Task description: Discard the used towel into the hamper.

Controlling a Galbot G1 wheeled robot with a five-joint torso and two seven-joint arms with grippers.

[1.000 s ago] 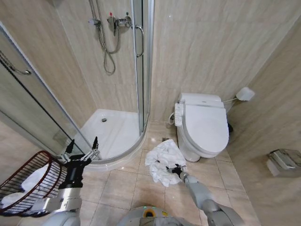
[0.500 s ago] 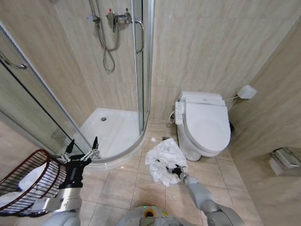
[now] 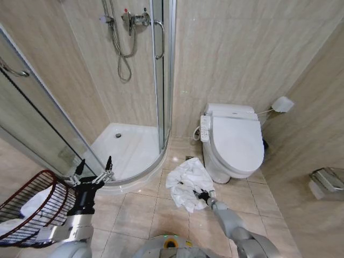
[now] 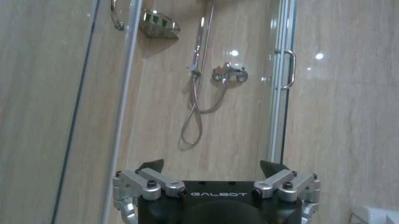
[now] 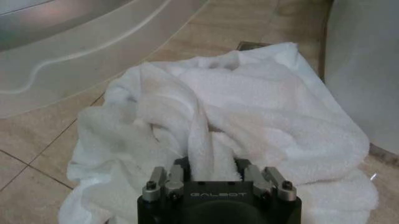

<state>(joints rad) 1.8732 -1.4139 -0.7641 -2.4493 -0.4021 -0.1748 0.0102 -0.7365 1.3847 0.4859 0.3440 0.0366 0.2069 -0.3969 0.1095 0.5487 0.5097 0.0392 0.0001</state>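
The used towel (image 3: 185,180) is a crumpled white heap on the tiled floor between the shower tray and the toilet. My right gripper (image 3: 202,194) is down at its near edge. In the right wrist view, the right gripper (image 5: 212,164) is closing on a raised fold of the towel (image 5: 262,107). The hamper (image 3: 56,201), a dark reddish-brown wire basket, sits at the lower left, tilted, with white cloth (image 3: 36,204) inside. My left gripper (image 3: 92,172) is held up beside the hamper, pointing forward, open with nothing in it. The left wrist view shows the left gripper (image 4: 212,166) facing the shower wall.
A white toilet (image 3: 234,142) stands just right of the towel. The curved shower tray (image 3: 129,150) and its glass door (image 3: 161,80) lie to the left of the towel. A metal paper holder (image 3: 325,183) hangs on the right wall.
The head camera has shifted slightly. The right gripper stays on the towel and the left arm has not moved.
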